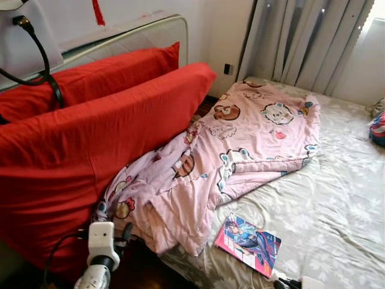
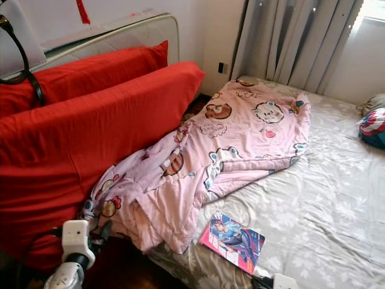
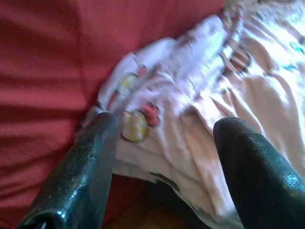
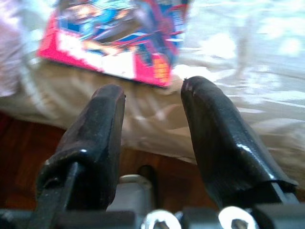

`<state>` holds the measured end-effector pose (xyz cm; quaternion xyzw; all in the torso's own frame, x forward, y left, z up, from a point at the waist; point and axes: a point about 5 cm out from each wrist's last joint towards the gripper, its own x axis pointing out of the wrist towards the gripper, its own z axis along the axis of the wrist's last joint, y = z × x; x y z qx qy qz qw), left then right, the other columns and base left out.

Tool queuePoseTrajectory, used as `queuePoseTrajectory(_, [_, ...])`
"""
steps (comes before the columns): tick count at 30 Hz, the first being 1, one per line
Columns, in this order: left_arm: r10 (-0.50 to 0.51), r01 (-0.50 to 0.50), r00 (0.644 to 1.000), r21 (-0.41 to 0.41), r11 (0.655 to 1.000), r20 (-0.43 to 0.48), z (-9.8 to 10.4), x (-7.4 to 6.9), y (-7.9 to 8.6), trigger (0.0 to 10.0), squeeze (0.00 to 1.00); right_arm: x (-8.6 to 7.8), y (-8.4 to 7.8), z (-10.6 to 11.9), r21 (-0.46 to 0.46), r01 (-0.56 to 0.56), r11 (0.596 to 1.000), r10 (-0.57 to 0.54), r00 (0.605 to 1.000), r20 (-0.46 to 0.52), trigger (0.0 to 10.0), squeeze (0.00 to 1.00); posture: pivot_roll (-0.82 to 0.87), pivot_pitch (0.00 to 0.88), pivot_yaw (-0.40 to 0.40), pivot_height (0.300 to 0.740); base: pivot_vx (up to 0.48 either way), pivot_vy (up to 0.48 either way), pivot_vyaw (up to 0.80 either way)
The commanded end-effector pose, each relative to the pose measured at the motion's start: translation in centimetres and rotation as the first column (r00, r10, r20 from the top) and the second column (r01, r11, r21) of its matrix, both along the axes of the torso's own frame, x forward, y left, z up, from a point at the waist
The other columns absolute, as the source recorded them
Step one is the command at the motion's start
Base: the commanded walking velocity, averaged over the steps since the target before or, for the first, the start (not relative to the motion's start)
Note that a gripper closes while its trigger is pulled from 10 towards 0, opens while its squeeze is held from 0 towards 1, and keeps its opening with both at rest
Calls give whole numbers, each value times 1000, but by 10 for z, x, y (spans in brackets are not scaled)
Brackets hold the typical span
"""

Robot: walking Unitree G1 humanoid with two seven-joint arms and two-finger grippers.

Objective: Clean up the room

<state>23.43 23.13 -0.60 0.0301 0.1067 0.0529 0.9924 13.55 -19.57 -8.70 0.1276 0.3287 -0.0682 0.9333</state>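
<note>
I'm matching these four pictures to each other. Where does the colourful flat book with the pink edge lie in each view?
Left eye view: the colourful flat book with the pink edge lies low, right of centre, on the grey patterned bedsheet.
Right eye view: low, near centre.
Left wrist view: not in it.
Right wrist view: at the top, beyond the right gripper, its fingers apart.
Shared landmark: the pink cartoon-print blanket, beside the book.

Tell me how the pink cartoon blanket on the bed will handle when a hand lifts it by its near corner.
The pink blanket lies rumpled in soft folds, so it will likely go limp and drape rather than hold shape. It spreads far across the bed, so most would probably drag behind. Its edge lies close to the book and may nudge it. The open left hand points at that corner.
</note>
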Motion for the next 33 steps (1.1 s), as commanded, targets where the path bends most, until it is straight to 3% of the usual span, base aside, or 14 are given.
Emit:
queuePoseTrajectory(1, [28,-28,999,-12,1000,16,2,-3,7,10000,0,-1,3,0,-5,-45,999,45,999,8,10000,0,53,0,-33,740,0,0,0])
queuePoseTrajectory(7, [26,-25,998,-18,1000,53,13,1,19,10000,0,1,21,1,33,-43,999,41,998,45,10000,0,64,0,8,740,0,0,0])
queuePoseTrajectory(8, [-7,7,999,-3,1000,52,15,4,18,10000,0,11,20,6,22,-13,1000,11,995,97,10000,0,53,0,16,740,0,0,0])
queuePoseTrajectory(10, [-33,33,998,4,999,53,17,7,16,10000,0,68,5,42,-31,0,1000,10,945,327,10000,0,46,0,20,740,0,0,0])
queuePoseTrajectory(12, [-59,59,996,4,998,65,21,11,12,10000,0,93,-1,64,-62,-3,998,29,902,430,10000,0,45,0,20,740,0,0,0])
queuePoseTrajectory(16, [-75,76,994,-8,997,80,24,15,5,10000,0,93,-4,65,-86,-9,996,45,900,434,10000,0,46,0,32,740,0,0,0])
queuePoseTrajectory(23, [-34,35,996,-15,999,81,19,6,2,10000,0,83,-30,70,-138,89,987,-13,880,475,10000,0,41,0,-4,740,0,0,0])
queuePoseTrajectory(27, [-6,8,993,-11,1000,116,24,3,1,10000,0,72,-49,71,-150,225,963,-126,864,488,10000,0,54,0,-8,740,0,0,0])
queuePoseTrajectory(33, [12,-12,992,2,1000,126,29,2,10,10000,0,77,-44,73,-177,105,979,-7,876,482,10000,0,33,0,-5,740,0,0,0])
